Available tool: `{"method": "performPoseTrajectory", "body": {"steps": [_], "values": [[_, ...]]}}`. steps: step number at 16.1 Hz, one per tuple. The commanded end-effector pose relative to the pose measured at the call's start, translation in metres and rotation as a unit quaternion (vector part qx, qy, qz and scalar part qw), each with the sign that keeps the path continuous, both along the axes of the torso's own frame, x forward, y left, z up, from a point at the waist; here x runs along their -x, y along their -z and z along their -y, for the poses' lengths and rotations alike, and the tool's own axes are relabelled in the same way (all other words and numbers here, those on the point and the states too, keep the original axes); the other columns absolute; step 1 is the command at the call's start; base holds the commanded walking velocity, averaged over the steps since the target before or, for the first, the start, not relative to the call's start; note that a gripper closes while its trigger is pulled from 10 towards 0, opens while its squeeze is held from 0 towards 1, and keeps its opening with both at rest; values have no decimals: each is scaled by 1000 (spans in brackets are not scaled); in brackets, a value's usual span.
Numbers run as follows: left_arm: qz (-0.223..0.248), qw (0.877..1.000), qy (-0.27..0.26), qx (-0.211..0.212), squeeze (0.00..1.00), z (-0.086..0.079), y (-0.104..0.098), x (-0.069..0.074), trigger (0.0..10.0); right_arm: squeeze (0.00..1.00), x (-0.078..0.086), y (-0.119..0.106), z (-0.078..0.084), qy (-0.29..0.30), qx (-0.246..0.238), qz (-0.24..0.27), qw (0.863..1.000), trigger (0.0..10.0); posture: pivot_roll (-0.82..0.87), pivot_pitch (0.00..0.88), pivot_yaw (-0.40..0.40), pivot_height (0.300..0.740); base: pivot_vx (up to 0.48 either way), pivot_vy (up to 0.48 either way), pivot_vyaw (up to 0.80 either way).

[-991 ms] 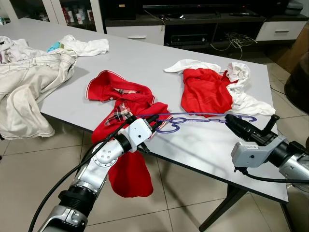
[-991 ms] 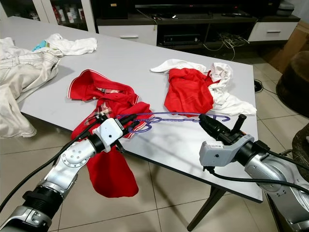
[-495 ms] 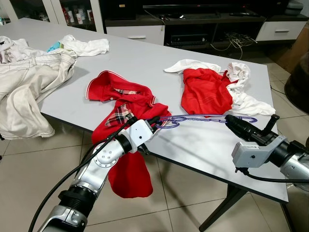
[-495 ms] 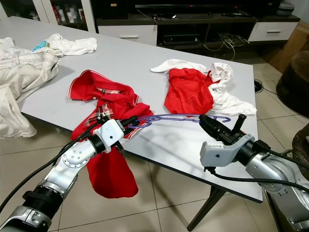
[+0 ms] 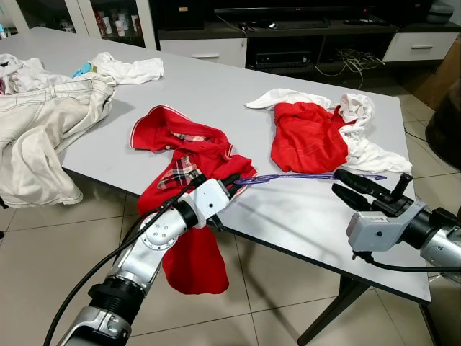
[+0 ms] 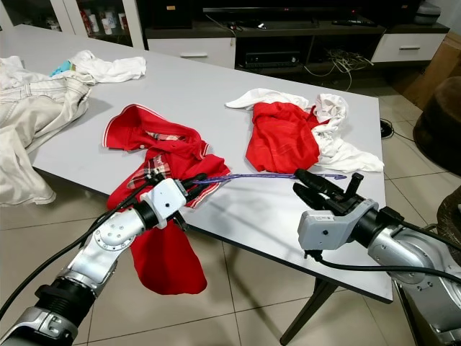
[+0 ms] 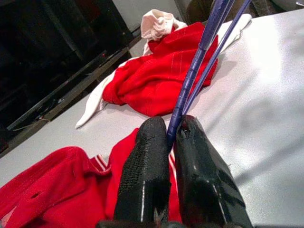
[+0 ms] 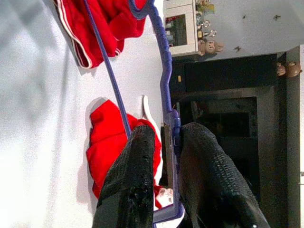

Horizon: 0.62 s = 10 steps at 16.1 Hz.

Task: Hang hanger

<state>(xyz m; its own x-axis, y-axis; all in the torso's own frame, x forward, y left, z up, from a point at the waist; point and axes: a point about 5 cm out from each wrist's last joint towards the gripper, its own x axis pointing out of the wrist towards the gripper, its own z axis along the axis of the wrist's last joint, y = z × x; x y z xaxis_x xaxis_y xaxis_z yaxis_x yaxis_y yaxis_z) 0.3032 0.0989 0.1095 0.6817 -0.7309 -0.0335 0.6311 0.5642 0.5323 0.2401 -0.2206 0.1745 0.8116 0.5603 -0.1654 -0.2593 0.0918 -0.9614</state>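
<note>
A grey table [image 5: 216,94] carries pale trousers [image 5: 43,130], a red polo [image 5: 180,144] drooping over the near edge, and a red-and-white heap [image 5: 317,133]. The blue hanger [image 5: 302,176] hovers low above the tabletop; the left gripper [image 7: 168,137] pinches one end, while the right gripper [image 8: 164,137] straddles the other, fingers apart.

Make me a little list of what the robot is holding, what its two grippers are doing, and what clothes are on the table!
holding: purple hanger, held level above the table
left gripper: shut on one end of the hanger
right gripper: open, fingers on either side of the hanger's other end
near left gripper: red polo shirt, partly hanging off the table edge
near right gripper: red and white garment
far left: beige trousers, white clothes
</note>
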Motion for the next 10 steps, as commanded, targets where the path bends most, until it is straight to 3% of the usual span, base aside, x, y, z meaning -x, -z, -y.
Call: {"method": "performPoseTrajectory", "body": {"steps": [1, 5, 8, 9, 10], "values": [[-3, 1000, -2, -1, 0, 2, -1, -3, 10000, 0, 0, -8, -1, -9, 8, 3, 1000, 10000, -145, 0, 18, 740, 0, 0, 0], [-4, 1000, 0, -3, 0, 2, 0, -3, 10000, 0, 0, -15, -11, -27, 26, 10, 999, 10000, -150, 0, 20, 740, 0, 0, 0], [-3, 1000, 1, -4, 0, 4, 0, -3, 10000, 0, 2, -9, -19, -42, 37, -17, 998, 10000, -148, 0, 17, 740, 0, 0, 0], [-2, 1000, 1, -4, 0, 4, -1, -3, 10000, 196, 2, -7, -19, -43, 40, -24, 998, 10000, -147, 0, 16, 740, 0, 0, 0], [-2, 1000, 1, -4, 0, 4, -1, -3, 10000, 196, 2, -7, -19, -43, 40, -24, 998, 10000, -147, 0, 16, 740, 0, 0, 0]]}}
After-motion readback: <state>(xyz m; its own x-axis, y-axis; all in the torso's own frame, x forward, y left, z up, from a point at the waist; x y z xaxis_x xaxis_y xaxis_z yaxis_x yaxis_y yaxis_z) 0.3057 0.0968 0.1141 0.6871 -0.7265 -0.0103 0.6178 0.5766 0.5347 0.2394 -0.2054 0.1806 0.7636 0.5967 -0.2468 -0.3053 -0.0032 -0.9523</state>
